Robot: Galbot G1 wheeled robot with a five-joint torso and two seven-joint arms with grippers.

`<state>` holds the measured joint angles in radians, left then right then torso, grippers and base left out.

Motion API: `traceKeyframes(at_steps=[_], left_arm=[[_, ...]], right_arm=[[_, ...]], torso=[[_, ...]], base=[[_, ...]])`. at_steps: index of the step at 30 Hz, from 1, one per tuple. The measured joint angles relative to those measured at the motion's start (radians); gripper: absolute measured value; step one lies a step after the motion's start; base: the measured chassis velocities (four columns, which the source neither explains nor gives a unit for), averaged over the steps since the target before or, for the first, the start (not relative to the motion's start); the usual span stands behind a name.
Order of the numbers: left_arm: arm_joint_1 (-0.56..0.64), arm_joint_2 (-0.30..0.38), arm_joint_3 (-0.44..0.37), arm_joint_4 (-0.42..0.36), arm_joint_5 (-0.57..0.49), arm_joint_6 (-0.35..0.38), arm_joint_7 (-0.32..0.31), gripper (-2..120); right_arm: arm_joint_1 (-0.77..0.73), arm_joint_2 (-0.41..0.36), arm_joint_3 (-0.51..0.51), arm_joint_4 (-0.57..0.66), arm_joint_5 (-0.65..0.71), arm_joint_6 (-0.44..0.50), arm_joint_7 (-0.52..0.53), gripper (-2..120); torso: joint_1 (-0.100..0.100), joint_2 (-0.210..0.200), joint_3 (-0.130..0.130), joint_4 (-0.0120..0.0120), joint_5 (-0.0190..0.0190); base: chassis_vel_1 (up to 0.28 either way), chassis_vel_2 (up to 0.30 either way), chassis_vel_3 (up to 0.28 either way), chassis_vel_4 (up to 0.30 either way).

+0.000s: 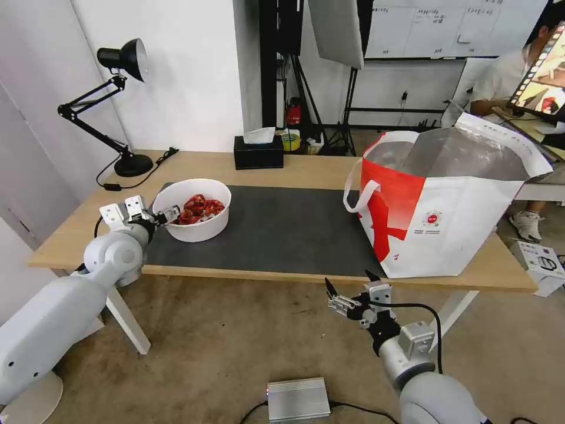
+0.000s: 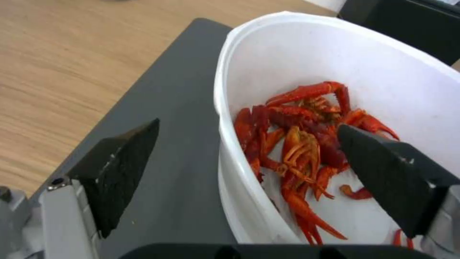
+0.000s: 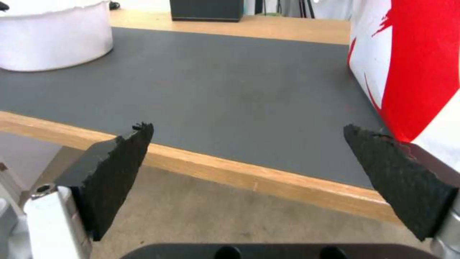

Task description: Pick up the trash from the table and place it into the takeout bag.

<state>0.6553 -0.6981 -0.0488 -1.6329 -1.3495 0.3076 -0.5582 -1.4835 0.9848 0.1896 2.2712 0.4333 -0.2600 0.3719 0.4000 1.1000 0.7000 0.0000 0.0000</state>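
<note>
Jaws: left gripper (image 2: pixel 247 144) spread wide, straddling rim of white bowl (image 1: pixel 198 229) of red shells, at the mat's (image 1: pixel 282 229) left end. Right gripper (image 1: pixel 351 287) spread, empty, below table's (image 1: pixel 306 168) front edge. Takeout bag (image 1: pixel 447 229): table's right end.

Black desk lamp (image 1: pixel 120 76) at table's far left corner; black tissue box (image 1: pixel 258 152) along far edge; silver box (image 1: pixel 297 398) on floor.

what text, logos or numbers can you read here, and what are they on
No text reads clearly.
Large white-and-red takeout bag: a small round red logo with tiny print beneath it, too small to read.
White wall boards behind: faint rows of writing, too blurred to read.
Black tissue box, white round bowl: no markings visible.
</note>
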Motion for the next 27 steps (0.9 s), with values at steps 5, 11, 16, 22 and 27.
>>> traceKeyframes(at_steps=[5, 11, 16, 22, 27], left_arm=[[-0.007, 0.008, 0.005, -0.004, -0.014, 0.027, -0.007, 100], [-0.024, 0.024, 0.031, -0.007, -0.012, 0.055, -0.026, 87], [-0.057, 0.052, 0.067, -0.003, -0.011, 0.088, -0.044, 67], [-0.074, 0.066, 0.088, -0.007, -0.012, 0.108, -0.053, 48], [-0.085, 0.069, 0.1, -0.01, -0.013, 0.111, -0.056, 31]], right_arm=[[0.0, 0.0, 0.0, 0.0, 0.0, 0.0, 0.0, 100], [0.0, 0.0, 0.0, 0.0, 0.0, 0.0, 0.0, 100], [0.0, 0.0, 0.0, 0.0, 0.0, 0.0, 0.0, 100], [0.0, 0.0, 0.0, 0.0, 0.0, 0.0, 0.0, 100], [0.0, 0.0, 0.0, 0.0, 0.0, 0.0, 0.0, 100]], torso=[[0.0, 0.0, 0.0, 0.0, 0.0], [0.0, 0.0, 0.0, 0.0, 0.0], [0.0, 0.0, 0.0, 0.0, 0.0001], [0.0, 0.0, 0.0, 0.0001, 0.0], [0.0, 0.0, 0.0, 0.0, 0.0]], base=[[0.0, 0.0, 0.0, 0.0], [0.0, 0.0, 0.0, 0.0], [0.0, 0.0, 0.0, 0.0], [0.0, 0.0, 0.0, 0.0], [0.0, 0.0, 0.0, 0.0]])
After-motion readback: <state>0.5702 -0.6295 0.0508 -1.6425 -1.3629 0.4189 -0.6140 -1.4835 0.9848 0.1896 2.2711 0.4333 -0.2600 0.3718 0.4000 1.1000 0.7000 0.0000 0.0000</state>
